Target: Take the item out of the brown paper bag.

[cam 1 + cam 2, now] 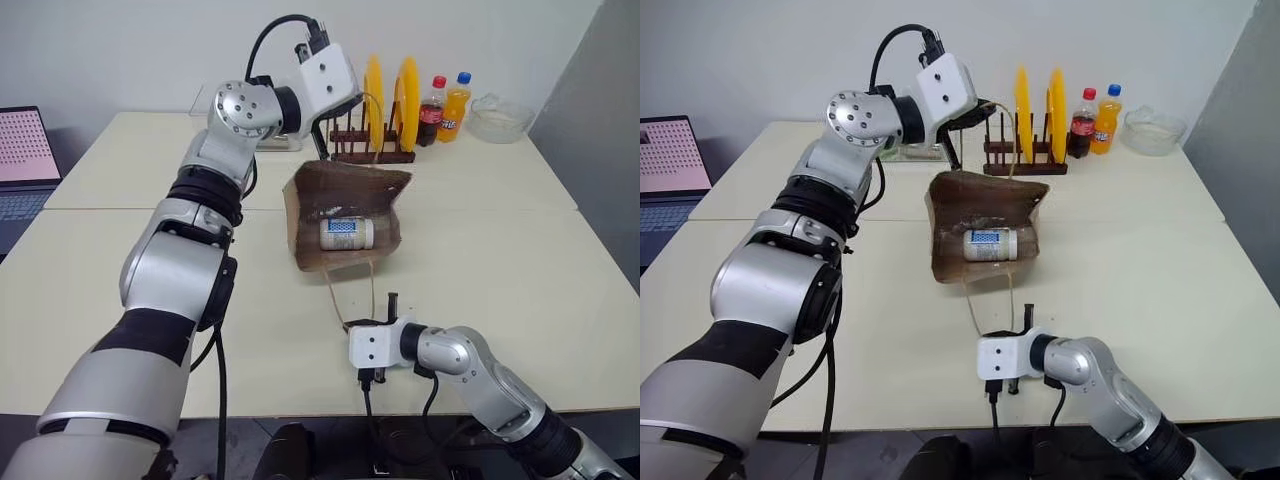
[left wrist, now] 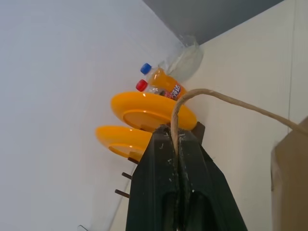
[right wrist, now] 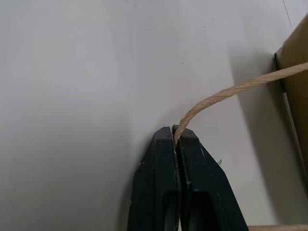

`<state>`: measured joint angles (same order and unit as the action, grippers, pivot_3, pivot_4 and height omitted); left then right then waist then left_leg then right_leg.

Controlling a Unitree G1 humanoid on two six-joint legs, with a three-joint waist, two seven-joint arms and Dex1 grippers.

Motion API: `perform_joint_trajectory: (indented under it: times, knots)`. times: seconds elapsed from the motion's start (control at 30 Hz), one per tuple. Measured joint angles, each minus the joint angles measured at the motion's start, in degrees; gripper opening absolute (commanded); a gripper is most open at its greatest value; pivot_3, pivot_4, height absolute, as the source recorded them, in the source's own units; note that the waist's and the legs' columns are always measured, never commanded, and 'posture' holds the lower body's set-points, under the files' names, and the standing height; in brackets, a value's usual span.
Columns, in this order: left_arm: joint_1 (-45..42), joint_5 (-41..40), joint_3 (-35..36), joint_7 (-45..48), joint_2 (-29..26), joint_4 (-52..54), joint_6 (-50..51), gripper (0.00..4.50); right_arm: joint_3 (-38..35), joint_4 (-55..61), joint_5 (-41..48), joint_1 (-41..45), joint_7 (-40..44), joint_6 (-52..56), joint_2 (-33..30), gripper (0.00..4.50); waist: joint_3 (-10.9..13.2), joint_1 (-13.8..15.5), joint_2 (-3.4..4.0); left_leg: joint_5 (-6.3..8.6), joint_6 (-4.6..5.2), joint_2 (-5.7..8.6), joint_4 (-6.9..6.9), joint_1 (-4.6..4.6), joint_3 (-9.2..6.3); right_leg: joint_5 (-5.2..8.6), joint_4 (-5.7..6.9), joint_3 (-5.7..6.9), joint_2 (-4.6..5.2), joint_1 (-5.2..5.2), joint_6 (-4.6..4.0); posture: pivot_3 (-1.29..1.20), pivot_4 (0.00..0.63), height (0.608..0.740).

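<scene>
while raised, left end effector (image 2: 175,137) clamped on bag handle (image 2: 226,98)

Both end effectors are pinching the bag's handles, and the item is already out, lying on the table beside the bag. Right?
Not quite. The item lies inside the brown paper bag, as the left eye view shows. The left end effector and right end effector do each pinch a handle.

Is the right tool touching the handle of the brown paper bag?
Touching. In the right wrist view, the right tool is shut on the twisted paper handle of the brown paper bag; the cord comes out from between its closed fingertips.
</scene>
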<state>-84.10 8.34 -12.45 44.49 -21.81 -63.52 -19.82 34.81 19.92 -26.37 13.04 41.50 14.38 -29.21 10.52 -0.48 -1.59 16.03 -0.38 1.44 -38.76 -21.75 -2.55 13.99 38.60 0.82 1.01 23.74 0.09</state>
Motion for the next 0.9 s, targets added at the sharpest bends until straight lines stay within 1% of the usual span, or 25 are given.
perform_joint_trajectory:
  times: [0.2, 0.3, 0.37, 0.47, 0.57, 0.7, 0.8, 0.9]
  knots:
    - [0.19, -0.31, 1.04, 1.69, 0.09, 0.07, -0.72, 0.0, -0.49, -0.37, 0.57, -0.08, 0.11, -0.81, -0.17, 0.03, 0.0, 0.01, 0.0, 0.0, 0.0, 0.01, 0.0, -0.01, 0.0, 0.0, 0.0, 0.01, 0.01, 0.0, 0.0, 0.0, 0.15, 0.74]
    - [1.29, -1.8, 1.93, 5.17, 0.1, 1.61, -0.49, 0.0, -1.39, -0.69, 0.64, -0.35, 0.06, -0.17, 1.35, 0.61, 0.0, -0.02, 0.0, 0.0, 0.0, 0.0, 0.0, 0.0, 0.0, 0.0, 0.02, 0.0, 0.01, 0.0, 0.0, 0.0, 0.15, 0.74]
    - [2.79, -3.2, 2.39, 7.94, 0.14, 4.3, 0.44, 0.0, -2.04, -0.68, 0.53, -0.1, 0.06, 1.19, 2.64, 1.28, 0.0, -0.18, 0.0, -0.01, -0.01, -0.02, -0.01, 0.02, 0.0, 0.0, 0.06, -0.01, 0.0, 0.01, 0.0, 0.0, 0.15, 0.74]
    - [5.33, -5.67, 3.32, 11.97, 0.08, 10.36, 3.75, 0.0, -2.36, 0.08, 0.4, 0.69, 0.2, 2.3, 2.8, 2.17, 0.0, -0.45, 0.0, -0.01, -0.01, -0.02, -0.01, 0.01, -0.02, 0.0, 0.08, -0.01, 0.0, 0.02, -0.01, 0.0, 0.15, 0.74]
    - [8.5, -7.96, 3.72, 15.64, -0.36, 17.46, 7.78, 0.0, -3.33, 2.88, 1.23, 1.19, 3.4, 4.35, 1.38, 2.17, 0.01, -0.6, 0.0, -0.01, -0.01, -0.01, -0.01, -0.03, -0.04, 0.0, 0.07, 0.0, 0.0, 0.02, -0.01, 0.0, 0.15, 0.74]
    - [13.98, -11.28, 3.91, 19.51, -2.02, 27.97, 14.69, 0.0, -7.76, 7.32, 8.19, 1.17, 10.13, 10.73, -0.57, 2.17, 0.05, -0.84, 0.0, -0.01, -0.02, 0.02, -0.04, -0.15, -0.1, -0.01, 0.1, 0.01, 0.04, 0.12, -0.02, 0.0, 0.15, 0.74]
    - [16.19, -12.75, 3.92, 19.98, -2.25, 33.15, 19.14, 0.0, -14.66, 12.98, 17.49, 2.73, 15.79, 16.24, -3.25, 2.17, 0.07, -0.79, -0.02, -0.01, -0.01, 0.03, -0.07, -0.17, -0.14, -0.01, 0.09, 0.04, 0.05, 0.11, -0.01, 0.0, 0.15, 0.74]
    - [16.77, -13.63, 3.92, 20.43, -2.95, 36.24, 21.89, 0.0, -20.76, 16.78, 25.71, 5.66, 18.09, 22.33, -3.39, 2.17, 0.07, -0.81, -0.02, 0.0, 0.0, 0.03, -0.07, -0.15, -0.17, -0.01, 0.14, 0.07, 0.04, 0.12, -0.02, 0.0, 0.15, 0.74]
